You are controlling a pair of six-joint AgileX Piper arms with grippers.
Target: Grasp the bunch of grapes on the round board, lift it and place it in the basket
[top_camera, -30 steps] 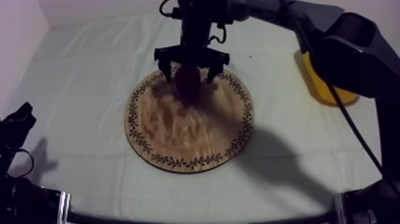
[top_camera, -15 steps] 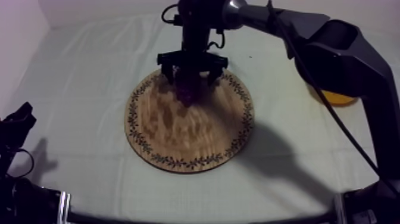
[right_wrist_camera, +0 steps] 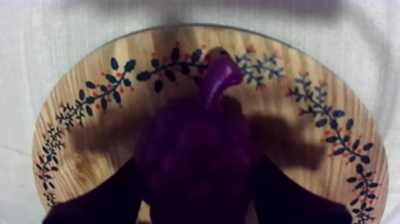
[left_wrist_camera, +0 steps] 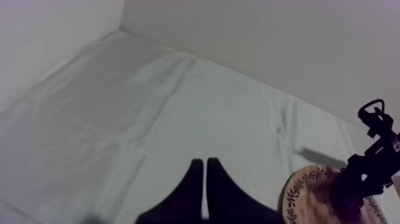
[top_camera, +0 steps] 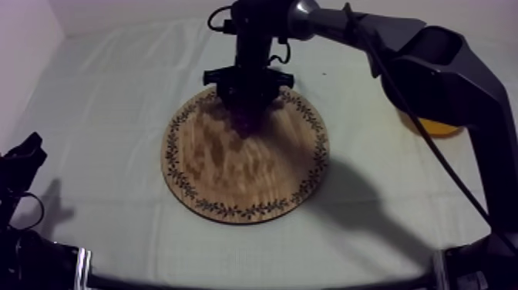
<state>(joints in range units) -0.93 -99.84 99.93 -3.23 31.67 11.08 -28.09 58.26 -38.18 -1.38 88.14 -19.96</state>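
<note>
Your left pincer sits low at the near left of the worktop, with its fingers pressed together on nothing. Farther on is the round wooden board. At its far part is the bunch of grapes, and your right pincer grips it from both sides. The yellow basket stands at the right, partly behind the right arm.
</note>
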